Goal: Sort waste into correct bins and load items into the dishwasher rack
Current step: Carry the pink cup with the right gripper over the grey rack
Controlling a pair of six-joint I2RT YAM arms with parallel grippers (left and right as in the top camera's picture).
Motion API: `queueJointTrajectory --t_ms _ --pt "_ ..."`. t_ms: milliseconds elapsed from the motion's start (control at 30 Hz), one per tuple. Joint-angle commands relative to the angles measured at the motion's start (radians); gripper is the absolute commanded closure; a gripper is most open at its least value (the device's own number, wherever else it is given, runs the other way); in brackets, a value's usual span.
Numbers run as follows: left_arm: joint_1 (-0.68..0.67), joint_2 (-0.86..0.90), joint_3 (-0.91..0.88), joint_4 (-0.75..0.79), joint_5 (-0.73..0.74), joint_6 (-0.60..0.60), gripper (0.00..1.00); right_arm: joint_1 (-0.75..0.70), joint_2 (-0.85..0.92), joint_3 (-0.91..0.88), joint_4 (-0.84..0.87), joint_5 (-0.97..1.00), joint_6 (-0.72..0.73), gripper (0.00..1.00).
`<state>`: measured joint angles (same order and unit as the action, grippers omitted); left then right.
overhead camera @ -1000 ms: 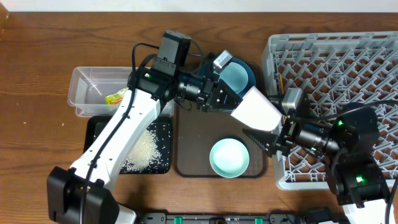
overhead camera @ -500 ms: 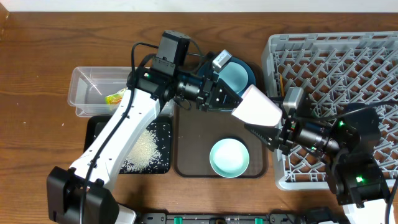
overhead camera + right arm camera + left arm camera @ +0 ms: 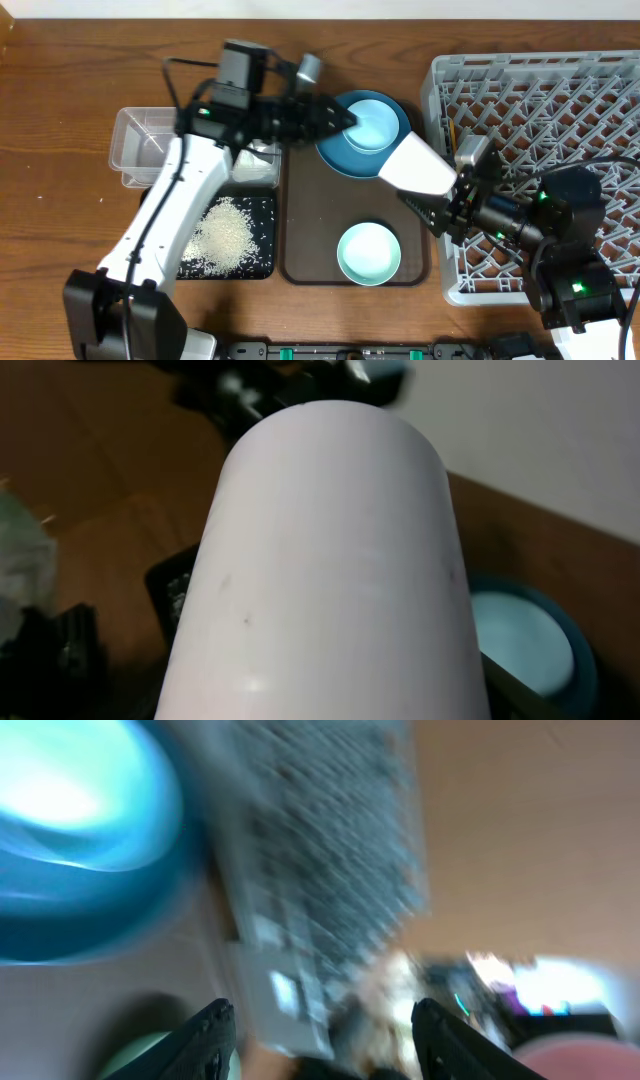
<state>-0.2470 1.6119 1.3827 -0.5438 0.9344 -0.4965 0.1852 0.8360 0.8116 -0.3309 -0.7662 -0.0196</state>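
Note:
My right gripper (image 3: pixel 447 207) is shut on the pink cup (image 3: pixel 418 168), which lies tilted over the right edge of the brown tray; the cup (image 3: pixel 330 560) fills the right wrist view. My left gripper (image 3: pixel 335 112) is open and holds nothing, at the left rim of the dark-blue plate (image 3: pixel 345 155). Its black fingertips (image 3: pixel 215 1030) stand wide apart in a blurred left wrist view. A light-blue bowl (image 3: pixel 377 122) sits on the plate. The mint-green bowl (image 3: pixel 368 253) rests on the tray. Rice (image 3: pixel 222 235) lies in the black tray (image 3: pixel 262 268).
The grey dishwasher rack (image 3: pixel 545 100) fills the right side, beside my right arm. A clear tub (image 3: pixel 140 140) stands at the left, partly under my left arm. The brown serving tray (image 3: pixel 300 230) lies in the middle.
My left gripper has opened, let go of the pink cup and swung back left. The right gripper has closed on the cup and now holds it alone.

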Motion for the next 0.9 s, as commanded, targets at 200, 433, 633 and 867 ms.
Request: queueJointTrajectory --t_ms 200,433,633,867 --pt "0.058 -0.011 0.007 -0.153 -0.229 0.006 0.24 0.003 0.056 0.007 -0.063 0.525 0.164 0.49" --pt "0.058 -0.011 0.007 -0.166 -0.229 0.006 0.13 -0.015 0.182 0.066 -0.060 0.665 0.199 0.49" --pt "0.058 -0.011 0.007 -0.166 -0.229 0.006 0.11 -0.074 0.330 0.232 -0.138 0.666 0.199 0.49" --pt "0.058 -0.011 0.007 -0.166 -0.229 0.006 0.07 -0.159 0.537 0.475 -0.290 0.665 0.199 0.49"
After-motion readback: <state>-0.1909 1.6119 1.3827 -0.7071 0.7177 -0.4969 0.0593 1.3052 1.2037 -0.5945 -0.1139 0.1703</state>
